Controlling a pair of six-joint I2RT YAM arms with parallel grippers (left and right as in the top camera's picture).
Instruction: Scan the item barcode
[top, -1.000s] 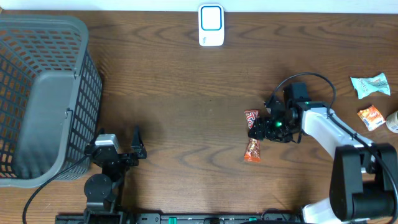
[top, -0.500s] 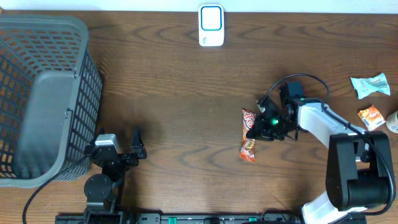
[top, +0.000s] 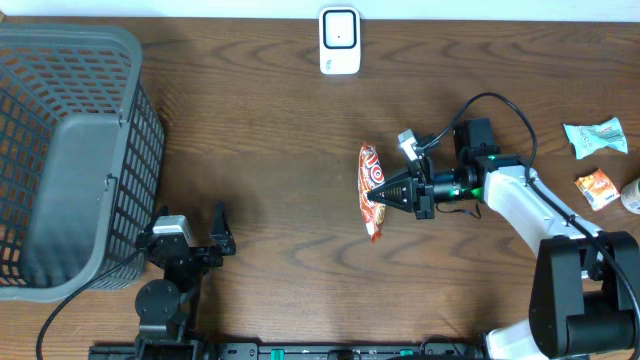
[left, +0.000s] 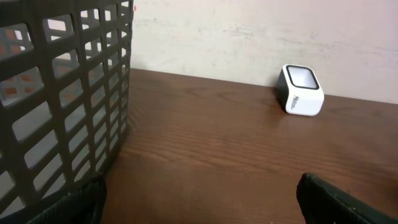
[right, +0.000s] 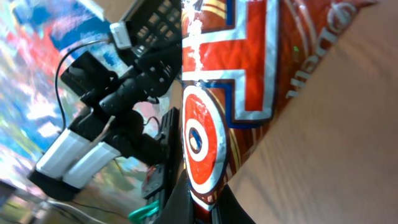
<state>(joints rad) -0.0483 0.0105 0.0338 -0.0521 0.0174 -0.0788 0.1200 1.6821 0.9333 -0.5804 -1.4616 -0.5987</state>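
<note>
table (top: 280, 130), seen from overhead, far edge at 12 o'clock:
- scanner (top: 339, 40): 12 o'clock, at the far edge.
- basket (top: 70, 150): 9 o'clock, at the left end.
- left gripper (top: 222, 232): 7 o'clock, just beside the basket's near right corner.
- snack packet (top: 370, 175): slightly toward 3 o'clock from centre, running 12 to 6, at the tip of the right gripper (top: 380, 198), which reaches in from 3 o'clock.
- far small packet (top: 595, 135), near small packet (top: 597, 188): 3 o'clock edge, one behind the other.

The worktop (top: 280, 150) is dark brown wood grain. A grey mesh basket (top: 148, 140) stands at 9 o'clock. A white scanner (top: 339, 40) sits at 12 o'clock, near the far edge. At 3 o'clock lie a teal packet (top: 595, 136) and an orange packet (top: 597, 189), close together but not touching.
</note>
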